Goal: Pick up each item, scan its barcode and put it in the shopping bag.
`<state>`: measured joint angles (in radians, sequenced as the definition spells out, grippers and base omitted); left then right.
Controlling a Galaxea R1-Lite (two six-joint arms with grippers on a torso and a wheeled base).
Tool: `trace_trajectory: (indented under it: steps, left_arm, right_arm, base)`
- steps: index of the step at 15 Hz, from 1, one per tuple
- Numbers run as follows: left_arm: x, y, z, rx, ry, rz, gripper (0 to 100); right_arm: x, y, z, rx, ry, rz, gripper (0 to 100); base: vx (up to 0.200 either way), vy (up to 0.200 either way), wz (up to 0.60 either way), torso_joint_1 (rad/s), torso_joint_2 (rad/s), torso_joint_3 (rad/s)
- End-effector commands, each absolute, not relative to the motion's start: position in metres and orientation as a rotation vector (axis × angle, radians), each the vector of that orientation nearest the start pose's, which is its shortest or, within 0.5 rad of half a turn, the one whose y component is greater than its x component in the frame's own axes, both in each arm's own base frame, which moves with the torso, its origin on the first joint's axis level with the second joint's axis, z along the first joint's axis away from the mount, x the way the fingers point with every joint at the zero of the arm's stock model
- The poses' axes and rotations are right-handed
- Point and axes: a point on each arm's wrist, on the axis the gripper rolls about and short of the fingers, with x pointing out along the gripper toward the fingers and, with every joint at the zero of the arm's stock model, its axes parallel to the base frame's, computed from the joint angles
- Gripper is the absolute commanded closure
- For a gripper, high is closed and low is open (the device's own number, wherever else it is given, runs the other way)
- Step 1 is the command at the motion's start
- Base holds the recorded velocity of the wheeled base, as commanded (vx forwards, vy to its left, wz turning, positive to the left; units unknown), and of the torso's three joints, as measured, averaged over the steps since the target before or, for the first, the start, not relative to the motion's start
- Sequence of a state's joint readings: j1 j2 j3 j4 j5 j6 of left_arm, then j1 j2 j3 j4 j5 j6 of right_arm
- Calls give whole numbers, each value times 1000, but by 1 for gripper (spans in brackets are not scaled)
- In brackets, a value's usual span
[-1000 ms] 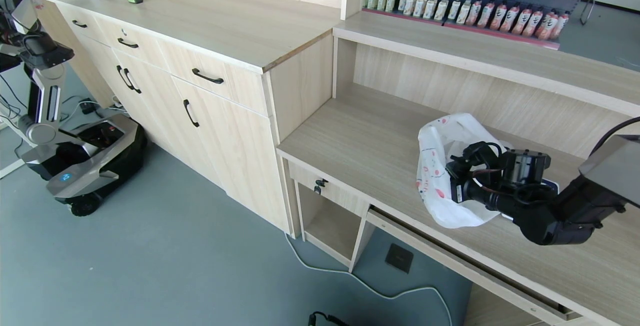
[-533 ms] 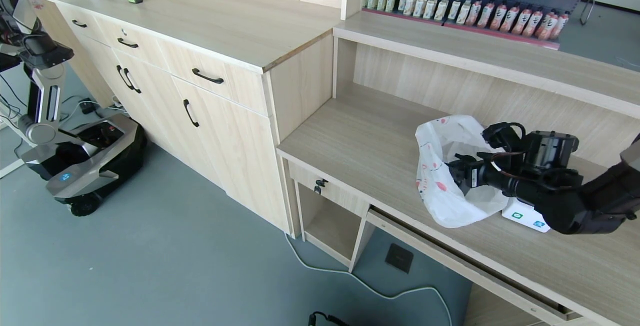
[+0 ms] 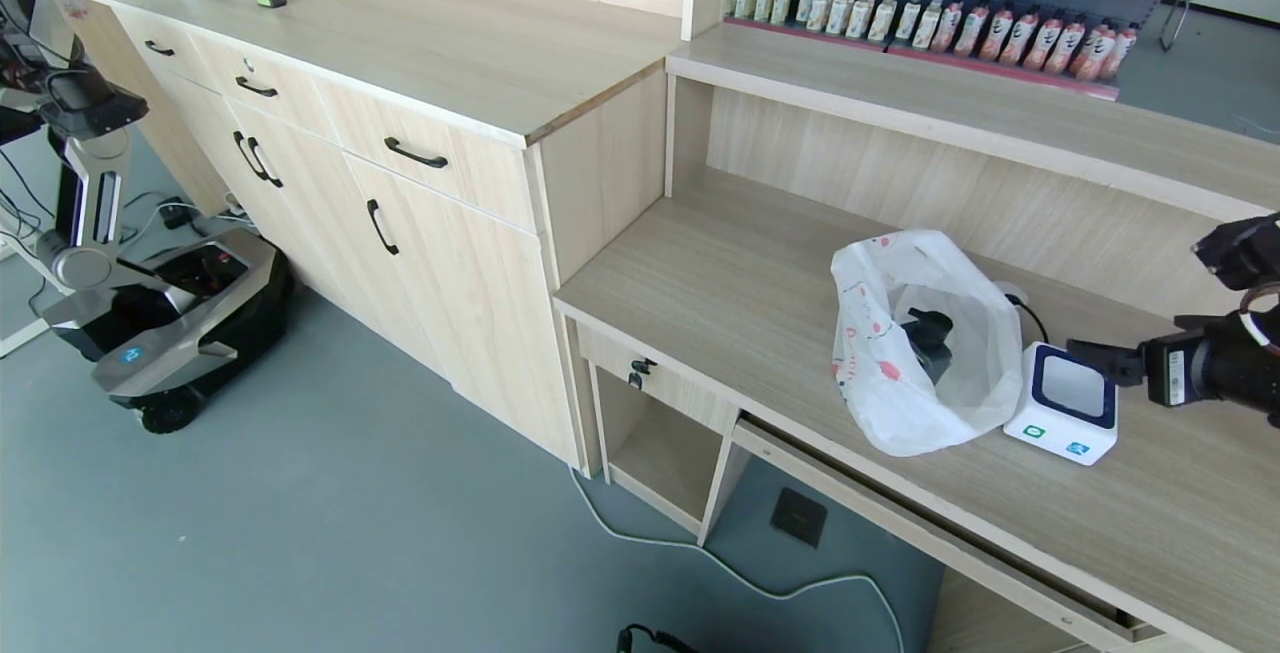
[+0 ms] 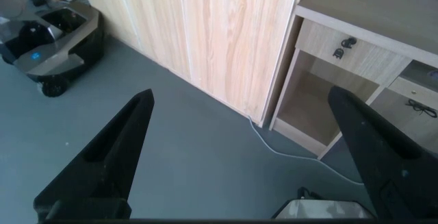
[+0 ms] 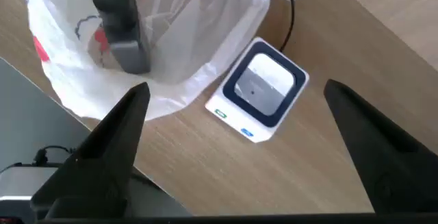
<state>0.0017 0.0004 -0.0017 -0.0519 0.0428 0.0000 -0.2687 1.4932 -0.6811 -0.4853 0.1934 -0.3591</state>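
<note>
The white shopping bag (image 3: 880, 373) stands open on the low wooden desk (image 3: 740, 283). A dark item (image 3: 930, 338) lies inside it, also seen from above (image 5: 120, 29) within the bag (image 5: 178, 66). Just right of the bag sits the white scanner (image 3: 1065, 403) with its dark screen (image 5: 263, 87) facing up. My right gripper (image 3: 1140, 298) hangs open and empty to the right of the scanner, above the desk, its two fingers wide apart (image 5: 239, 155). My left gripper (image 4: 239, 155) is open and empty above the grey floor beside the desk.
A tall counter with drawers (image 3: 400, 148) adjoins the desk on the left. Bottles (image 3: 900, 18) line the back shelf. Another robot's base (image 3: 150, 313) stands on the floor at far left. A cable (image 3: 1022, 308) runs behind the scanner. A desk drawer (image 4: 342, 53) fronts the edge.
My right gripper has drawn back out of the bag to the right, leaving the dark item inside. The scanner, hidden by the arm before, is now uncovered.
</note>
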Motion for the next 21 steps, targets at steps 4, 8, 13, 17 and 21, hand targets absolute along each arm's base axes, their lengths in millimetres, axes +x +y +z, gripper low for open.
trace_trajectory:
  steps: [4, 8, 13, 17, 21]
  left_arm:
    - [-23, 1, 81, -1, -54, 44, 0]
    - [-23, 1, 81, -1, -54, 44, 0]
    - [-23, 1, 81, -1, -52, 44, 0]
    - [-23, 1, 81, -1, -54, 44, 0]
    - [-23, 1, 81, -1, -54, 44, 0]
  right_arm:
    - [105, -73, 217, -303, 544, -518, 0]
    - [98, -97, 208, -174, 602, -805, 0]
    - [159, -151, 194, -24, 371, -753, 0]
    - [188, -171, 175, -79, 349, -602, 0]
    - [204, -185, 164, -70, 371, -598, 0]
  base:
    - [0, 0, -600, -4, 0, 1]
    - [0, 0, -600, 1, 4, 6]
    - [0, 0, 0, 0, 0, 0]
    - [0, 0, 0, 0, 0, 0]
    - [0, 0, 0, 0, 0, 0]
